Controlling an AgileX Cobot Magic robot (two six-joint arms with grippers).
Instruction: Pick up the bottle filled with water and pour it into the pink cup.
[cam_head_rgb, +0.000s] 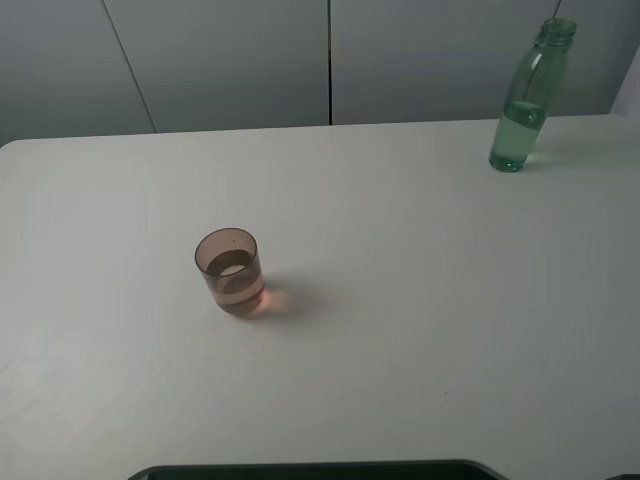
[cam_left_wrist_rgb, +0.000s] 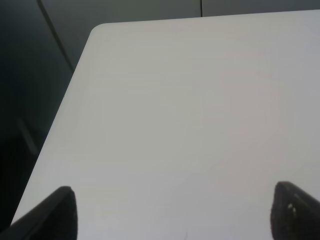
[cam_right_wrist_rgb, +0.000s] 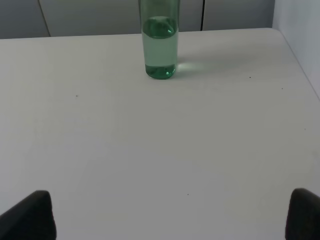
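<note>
While both end effectors hang spread and empty, the right end effector (cam_right_wrist_rgb: 170, 215) faces the bottle (cam_head_rgb: 524, 105), upright far behind and right of the pink cup (cam_head_rgb: 230, 272) on the bench (cam_head_rgb: 420, 320). I'd approach level and grip below the neck.

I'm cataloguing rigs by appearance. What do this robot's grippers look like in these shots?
Little shows. In each wrist view only two fingertips enter the frame: dark, near-black, matte, with rounded blunt ends. The left gripper has a faint pale speck on one tip; the right gripper looks plain. No cables, markings or arm links are visible.
</note>
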